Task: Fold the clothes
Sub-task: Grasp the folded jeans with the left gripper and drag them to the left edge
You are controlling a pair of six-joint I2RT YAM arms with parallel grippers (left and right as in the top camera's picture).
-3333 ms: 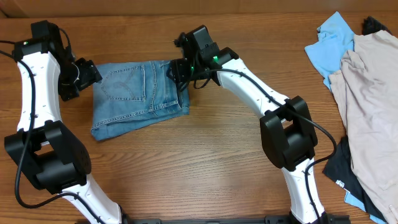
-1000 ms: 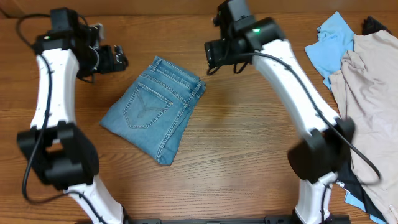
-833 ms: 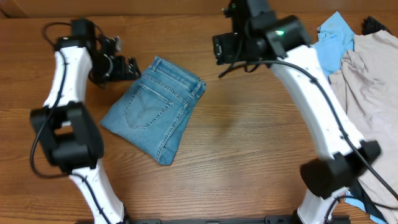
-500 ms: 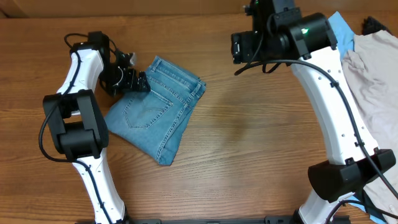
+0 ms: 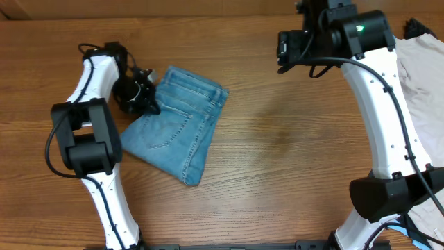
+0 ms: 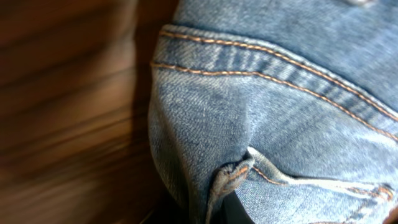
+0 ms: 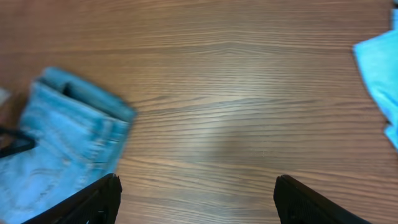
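Note:
The clothes, a pair of faded light-blue jeans (image 5: 177,121), lie folded into a compact packet on the wooden table, left of centre. My left gripper (image 5: 144,99) sits at the packet's upper left edge and is shut on a pinch of denim. In the left wrist view the jeans (image 6: 261,93) fill most of the frame, and a seamed fold bunches into the left gripper (image 6: 219,208) at the bottom edge. My right gripper (image 5: 295,48) hangs open over bare wood to the right of the jeans. The right wrist view shows the right gripper (image 7: 196,199) holding nothing, with the jeans (image 7: 56,143) at its left.
A large beige garment (image 5: 420,83) lies at the table's right edge, with a dark item (image 5: 415,28) behind it. A sky-blue shirt (image 7: 380,68) shows at the right of the right wrist view. Bare wood (image 5: 277,146) lies between the jeans and that pile.
My left gripper moved right onto the jeans' edge and shut on the denim, and the packet was turned a good deal. My right arm drew away to the right, staying open.

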